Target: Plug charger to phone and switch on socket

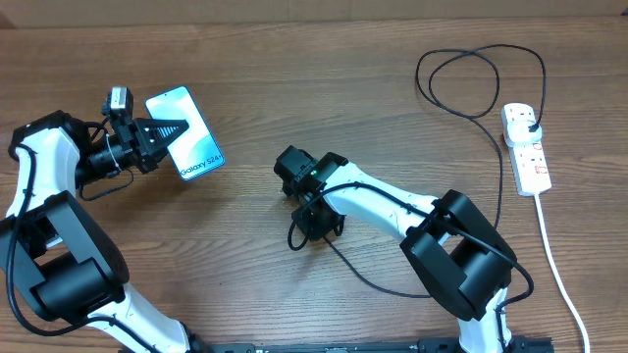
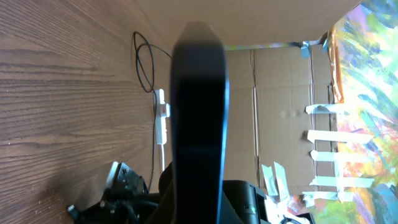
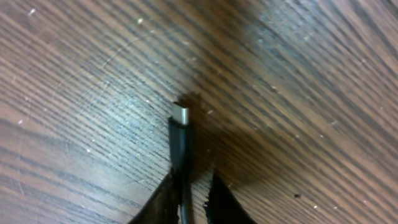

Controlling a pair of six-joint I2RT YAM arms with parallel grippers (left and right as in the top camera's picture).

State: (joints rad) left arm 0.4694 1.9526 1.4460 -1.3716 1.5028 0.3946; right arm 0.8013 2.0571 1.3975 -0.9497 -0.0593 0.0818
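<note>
My left gripper [image 1: 162,132] is shut on the phone [image 1: 186,132], holding it above the table at the far left with its lit blue screen facing up. The left wrist view shows the phone [image 2: 199,112] as a dark edge-on slab. The charger's connector tip [image 3: 180,134] lies flat on the wood. My right gripper [image 1: 308,233] is low at the table's centre, and its fingers [image 3: 193,186] straddle the cable just behind the tip. The cable lies against one finger, with a thin gap to the other. The charger's white plug [image 1: 530,123] sits in the white socket [image 1: 527,152] at the right.
The black cable loops [image 1: 481,69] at the back right, then runs down and under the right arm. The socket's thick white cord [image 1: 554,265] trails toward the front right corner. Cardboard panels [image 2: 280,93] stand behind the table.
</note>
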